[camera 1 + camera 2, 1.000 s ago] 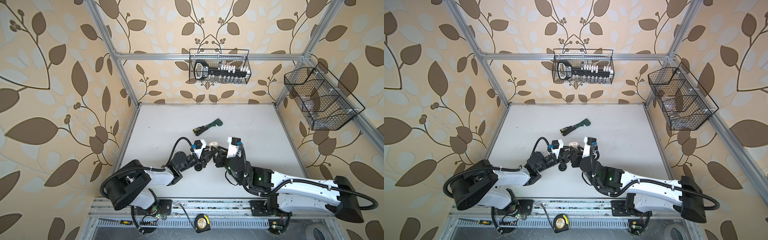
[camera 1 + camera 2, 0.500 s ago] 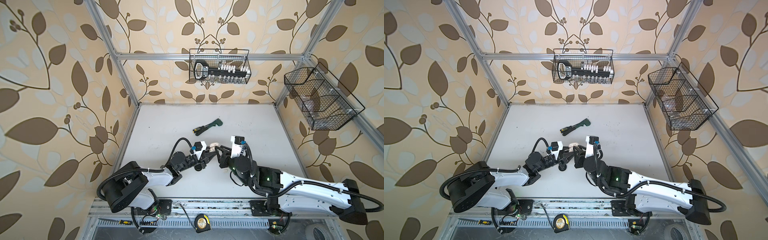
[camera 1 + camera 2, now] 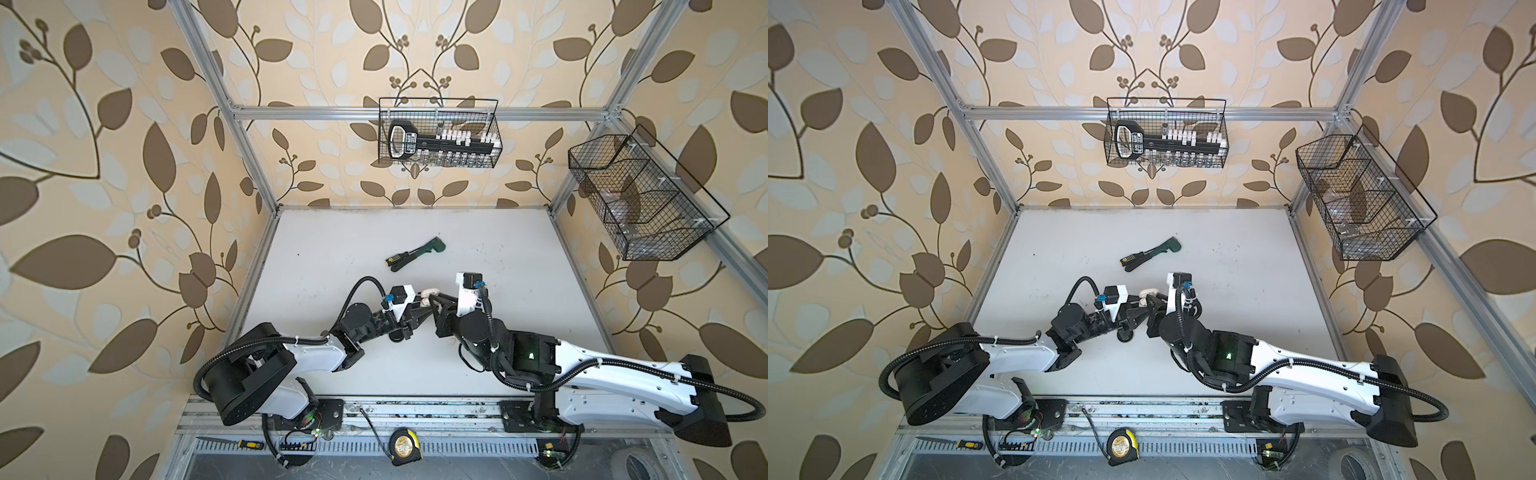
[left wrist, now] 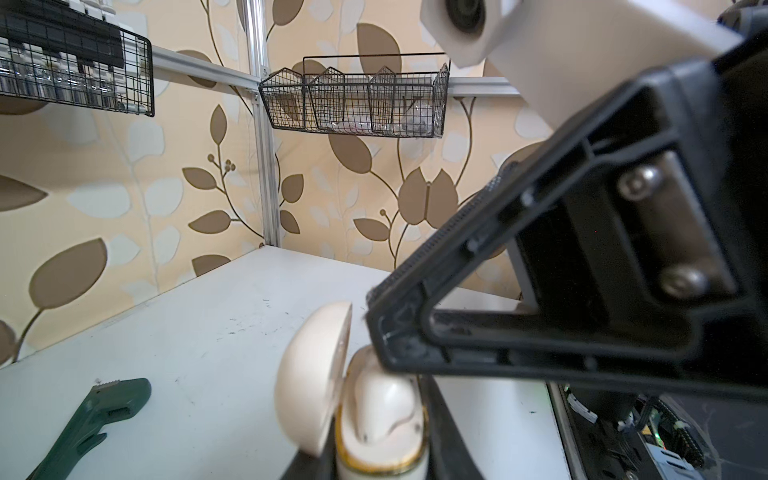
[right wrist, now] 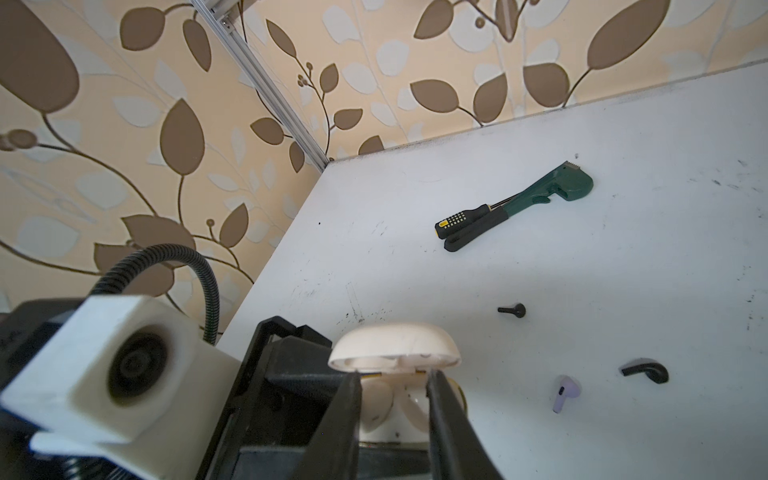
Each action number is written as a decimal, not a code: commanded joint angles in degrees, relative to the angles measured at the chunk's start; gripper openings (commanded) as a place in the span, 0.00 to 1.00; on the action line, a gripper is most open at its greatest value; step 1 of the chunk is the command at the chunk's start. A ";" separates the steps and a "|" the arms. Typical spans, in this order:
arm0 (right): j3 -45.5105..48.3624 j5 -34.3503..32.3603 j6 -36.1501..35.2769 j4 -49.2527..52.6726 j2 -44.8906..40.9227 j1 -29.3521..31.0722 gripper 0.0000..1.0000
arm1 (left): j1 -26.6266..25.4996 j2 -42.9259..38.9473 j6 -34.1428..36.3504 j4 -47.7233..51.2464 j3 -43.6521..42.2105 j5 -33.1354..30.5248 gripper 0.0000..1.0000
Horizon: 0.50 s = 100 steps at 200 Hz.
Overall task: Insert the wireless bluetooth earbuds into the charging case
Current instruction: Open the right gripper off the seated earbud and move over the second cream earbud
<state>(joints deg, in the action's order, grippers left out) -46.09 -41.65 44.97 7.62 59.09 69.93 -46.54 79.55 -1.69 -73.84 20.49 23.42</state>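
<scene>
My left gripper is shut on a cream charging case, held well above the table with its lid open. Two cream-white earbuds sit in its wells. My right gripper hovers right over the case mouth, facing the left gripper. Its jaws stand a narrow gap apart, with nothing pinched between them. One right finger covers part of the case top. A lilac earbud and a black earbud lie loose on the table beyond. In both top views the arms hide them.
A green wrench and a black-and-yellow screwdriver lie together at mid-table. A small black stemmed piece lies near the loose earbuds. Wire baskets hang on the back wall and the right wall. A tape measure rests on the front rail.
My right gripper has moved in over the open case and its jaws have narrowed. The left gripper has kept the case still.
</scene>
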 commanded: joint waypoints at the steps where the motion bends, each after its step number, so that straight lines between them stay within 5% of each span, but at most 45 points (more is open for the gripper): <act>1: -1.16 -2.23 0.17 3.04 -3.43 0.77 0.29 | -0.39 -0.89 0.64 -2.76 2.51 0.04 0.00; 41: -3.33 -4.04 0.76 12.12 -9.62 1.00 0.36 | -0.43 -5.09 0.07 3.83 2.50 -2.48 0.00; 100: -5.64 -4.67 10.64 31.68 -12.16 0.81 0.44 | -0.30 -16.94 0.66 31.68 7.30 -12.19 0.00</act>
<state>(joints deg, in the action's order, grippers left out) -50.68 -45.10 50.26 28.01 47.18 70.65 -46.54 66.94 -1.63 -53.15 24.40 18.02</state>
